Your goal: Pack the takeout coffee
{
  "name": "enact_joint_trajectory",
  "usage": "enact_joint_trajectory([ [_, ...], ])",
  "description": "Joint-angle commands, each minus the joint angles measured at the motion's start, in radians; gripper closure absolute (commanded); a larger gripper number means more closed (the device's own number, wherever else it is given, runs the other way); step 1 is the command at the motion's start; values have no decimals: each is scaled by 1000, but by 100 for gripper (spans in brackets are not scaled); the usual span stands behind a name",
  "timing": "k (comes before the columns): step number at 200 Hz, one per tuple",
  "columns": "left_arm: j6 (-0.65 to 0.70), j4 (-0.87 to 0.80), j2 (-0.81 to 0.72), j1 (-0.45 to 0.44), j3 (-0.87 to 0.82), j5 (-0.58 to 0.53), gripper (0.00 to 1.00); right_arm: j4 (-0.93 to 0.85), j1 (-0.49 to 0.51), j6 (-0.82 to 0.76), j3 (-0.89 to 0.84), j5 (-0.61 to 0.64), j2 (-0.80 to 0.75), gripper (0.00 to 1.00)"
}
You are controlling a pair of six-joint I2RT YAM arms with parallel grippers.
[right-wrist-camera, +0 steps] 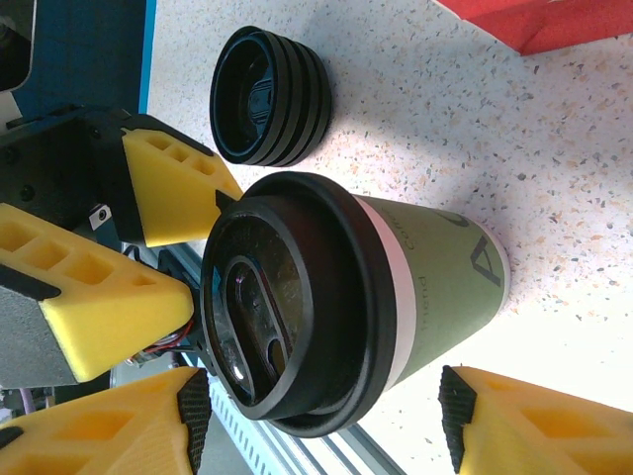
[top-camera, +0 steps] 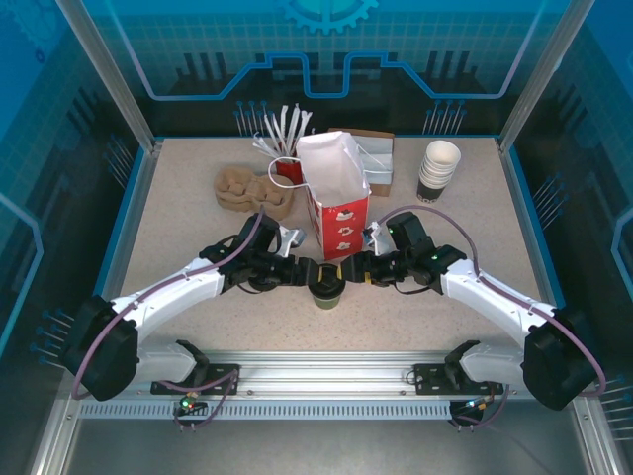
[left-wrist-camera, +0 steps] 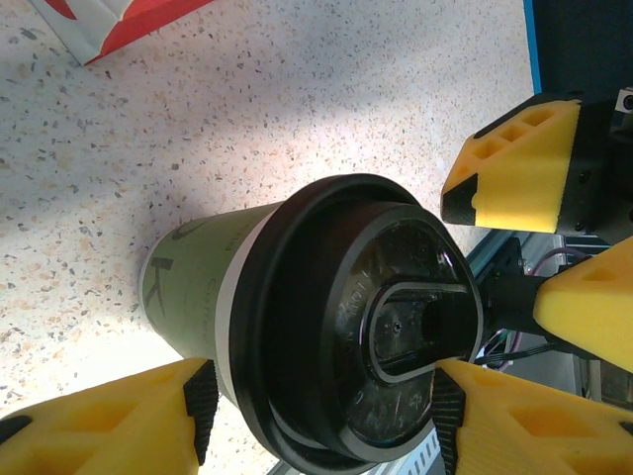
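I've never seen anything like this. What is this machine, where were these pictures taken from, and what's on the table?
These are two robot arms, a left arm and a right arm, bolted at the near edge of a table. The wide picture looks down from above and behind. The close-ups come from cameras on each wrist, so the yellow blocks are gripper fingers. On it are a red-and-white paper bag, a stack of cups, cardboard trays and a stack of black lids. Between the arms stands a green coffee cup with a black lid. The left gripper and right gripper each straddle it. Whether they pinch it is unclear.
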Motion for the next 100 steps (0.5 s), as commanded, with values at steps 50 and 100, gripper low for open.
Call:
enact_joint_trajectory([
  [50,5,-6,-17,-4,12,-14,42,30,26,2,-36,1,-10,38],
  [100,-7,25,2,-3,-9,-6,51,50,26,2,-51,5,14,45],
])
